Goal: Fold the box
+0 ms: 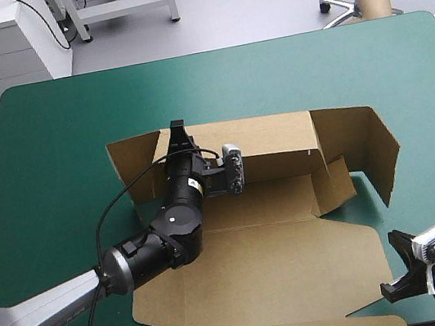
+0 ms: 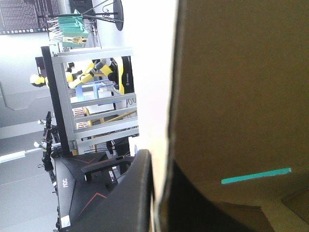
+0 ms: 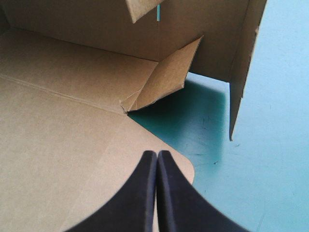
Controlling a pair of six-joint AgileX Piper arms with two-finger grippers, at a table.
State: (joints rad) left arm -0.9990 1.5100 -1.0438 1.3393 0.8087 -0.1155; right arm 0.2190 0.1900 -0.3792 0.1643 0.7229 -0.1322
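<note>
With the left gripper (image 1: 177, 132) pinching the back wall (image 1: 268, 142) of the box (image 1: 274, 261) and the right gripper (image 3: 157, 154) clenched on nothing, this wall can slip out and fall flat.

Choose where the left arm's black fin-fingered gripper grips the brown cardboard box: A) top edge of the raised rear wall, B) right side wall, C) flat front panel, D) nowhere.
A: the left gripper is shut on the box at its upright rear wall's top edge.

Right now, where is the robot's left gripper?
In the high view, the left gripper is left of centre on the table, clamped on the top edge of the raised back wall of the box, near that wall's left end.
</note>
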